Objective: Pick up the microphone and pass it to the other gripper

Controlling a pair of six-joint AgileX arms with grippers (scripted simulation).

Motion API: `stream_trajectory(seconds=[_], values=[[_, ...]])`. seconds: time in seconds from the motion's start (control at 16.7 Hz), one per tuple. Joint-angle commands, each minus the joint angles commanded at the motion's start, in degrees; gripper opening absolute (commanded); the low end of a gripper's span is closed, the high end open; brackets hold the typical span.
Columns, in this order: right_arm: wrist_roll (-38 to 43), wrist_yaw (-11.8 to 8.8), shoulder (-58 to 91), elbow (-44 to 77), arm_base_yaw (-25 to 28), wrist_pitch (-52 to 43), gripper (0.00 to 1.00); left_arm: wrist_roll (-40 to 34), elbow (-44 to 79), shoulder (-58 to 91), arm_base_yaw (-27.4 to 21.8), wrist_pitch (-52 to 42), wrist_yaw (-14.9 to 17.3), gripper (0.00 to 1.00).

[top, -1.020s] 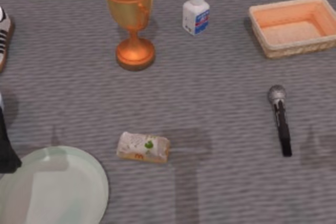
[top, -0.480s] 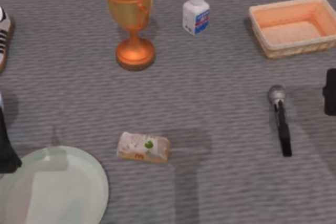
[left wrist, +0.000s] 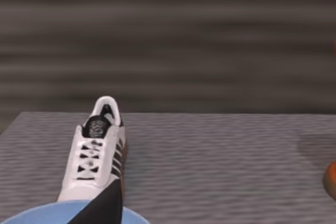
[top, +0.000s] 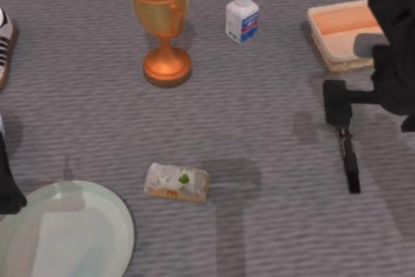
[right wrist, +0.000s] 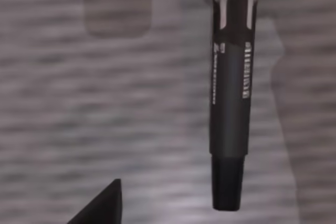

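Observation:
The microphone lies on the table at the right, its black handle pointing toward the front edge. The head is hidden in the top view under my right gripper, which hovers over that end. The right wrist view shows the handle lying flat, with one black fingertip off to its side and nothing held, so the gripper looks open. The other gripper, my left one, is parked at the table's left edge beside the plate. Only one of its fingertips shows, with nothing in it.
An orange goblet and a white glue bottle stand at the back. A woven basket sits at the back right, partly under my right arm. A wrapped sandwich, a pale plate and a shoe lie left of the microphone.
My right arm has swung in from the right edge, over the basket, and its gripper now covers the microphone's head. The microphone and the left arm have not moved.

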Motion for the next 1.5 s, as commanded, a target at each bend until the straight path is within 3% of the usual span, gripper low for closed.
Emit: stream_trajectory(seconds=[0.24,0.6,1.14,1.44,1.5], values=[[1.5,0.5,7.7,5.1,1.4,-4.9,1.00,0.0,0.0,0.0,0.0,0.0,0.0,1.00],[1.6,0.5,8.1,5.1,1.2,-4.9,1.00,0.0,0.0,0.0,0.0,0.0,0.0,1.00],[1.3,0.6,18.4,-2.6,1.0,13.4,1.00,0.0,0.0,0.0,0.0,0.0,0.0,1.00],[1.3,0.6,19.5,-3.5,1.0,15.1,1.00,0.0,0.0,0.0,0.0,0.0,0.0,1.00],[1.3,0.6,19.5,-3.5,1.0,15.1,0.92,0.0,0.0,0.0,0.0,0.0,0.0,1.00]])
